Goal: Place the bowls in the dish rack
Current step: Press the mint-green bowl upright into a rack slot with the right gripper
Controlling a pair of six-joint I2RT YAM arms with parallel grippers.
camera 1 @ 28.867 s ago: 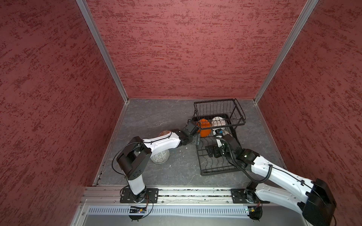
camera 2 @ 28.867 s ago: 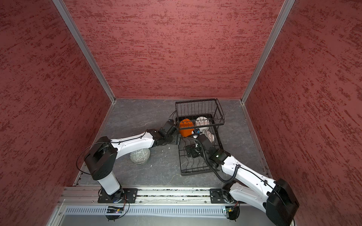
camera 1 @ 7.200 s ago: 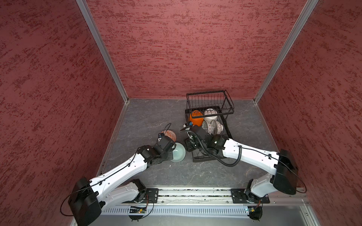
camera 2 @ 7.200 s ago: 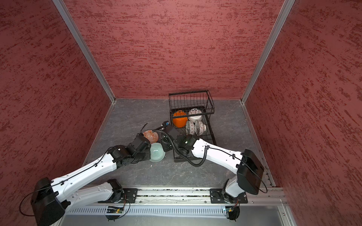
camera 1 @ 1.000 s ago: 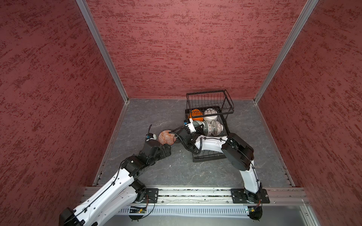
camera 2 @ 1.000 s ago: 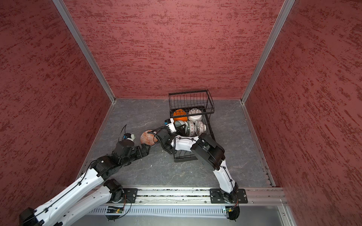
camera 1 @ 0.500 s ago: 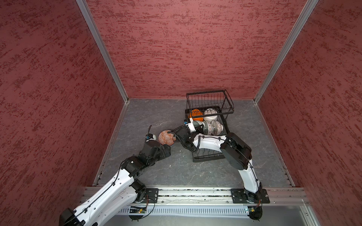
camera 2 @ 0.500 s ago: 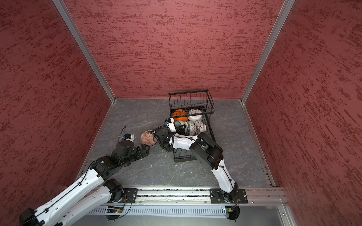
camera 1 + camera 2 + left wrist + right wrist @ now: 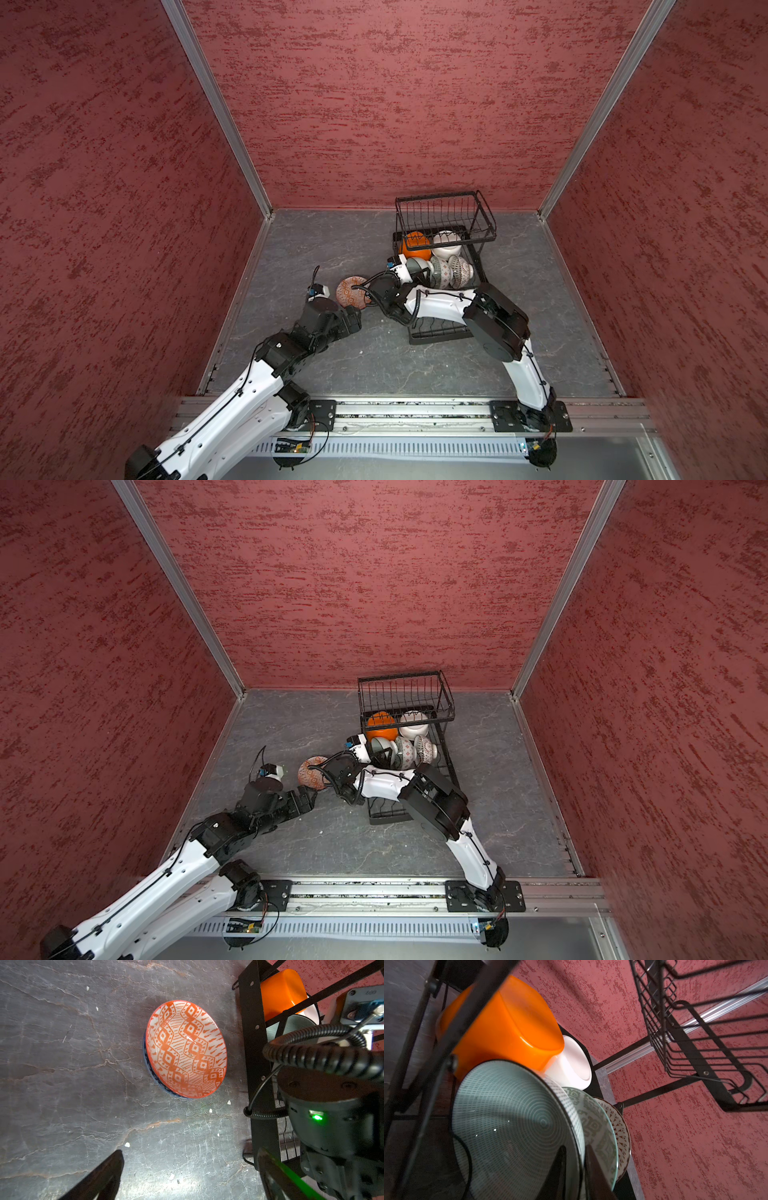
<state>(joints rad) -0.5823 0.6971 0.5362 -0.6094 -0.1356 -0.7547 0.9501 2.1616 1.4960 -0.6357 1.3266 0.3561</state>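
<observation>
While the right hand (image 9: 576, 1153) straddles the rim of the green bowl (image 9: 512, 1122), grip unclear, it should back straight out; left hand (image 9: 189, 1151) open.

The round white ceramic bowl (image 9: 186, 1048) on the grey, rust-veined stone bench (image 9: 62, 1064) carries red-orange diamond chains, dashes and a red-orange rim. Under it shows a blue-rimmed round bowl (image 9: 155, 1081). The black wire dish rack (image 9: 444, 208) holds a plain glossy orange bowl (image 9: 414, 246) and, at its three o'clock, a plain white bowl (image 9: 446, 249). It also holds a grey-green bowl with concentric dashed rings (image 9: 512, 1122), a pale green bowl with grey geometric motifs (image 9: 593, 1126), and a white bowl with dark red-brown triangles (image 9: 620, 1132).
</observation>
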